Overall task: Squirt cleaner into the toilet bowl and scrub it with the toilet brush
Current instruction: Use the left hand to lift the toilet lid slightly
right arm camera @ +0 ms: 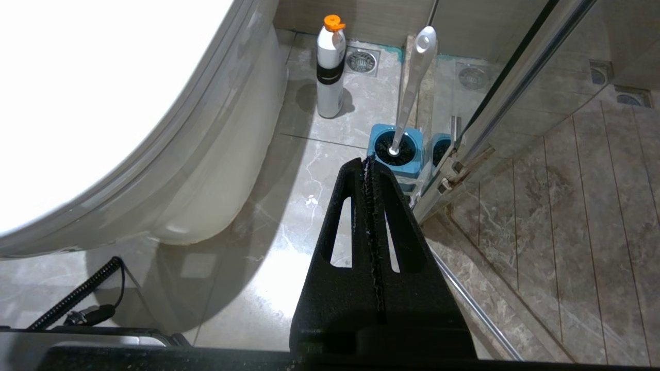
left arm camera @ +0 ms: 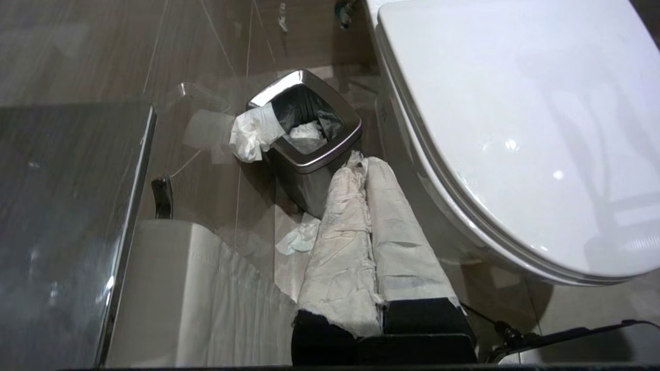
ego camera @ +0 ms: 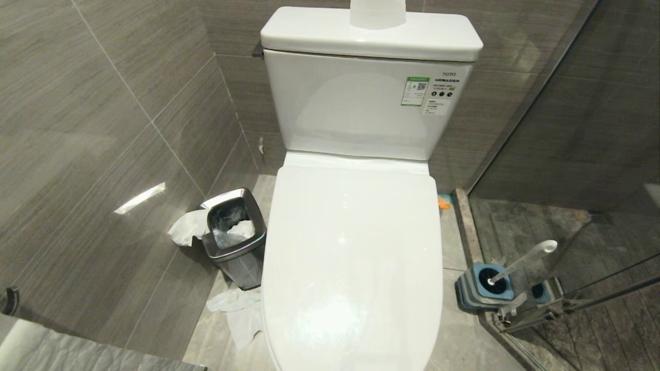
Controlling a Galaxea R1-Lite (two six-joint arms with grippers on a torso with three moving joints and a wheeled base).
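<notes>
starting out: toilet lid (ego camera: 356, 247) down over the bowl, toilet brush (ego camera: 521, 263) in its holder (right arm camera: 394, 152) beside the glass door, left claw (left arm camera: 361, 162) and right claw (right arm camera: 368, 162) both clenched empty; next move likely lifting the lid.

The head camera looks steeply down on the closed toilet lid (ego camera: 353, 257), while both low wrist cameras flank it, sharing the waste bin (left arm camera: 309, 136) left and the toilet brush (right arm camera: 410, 93) right
</notes>
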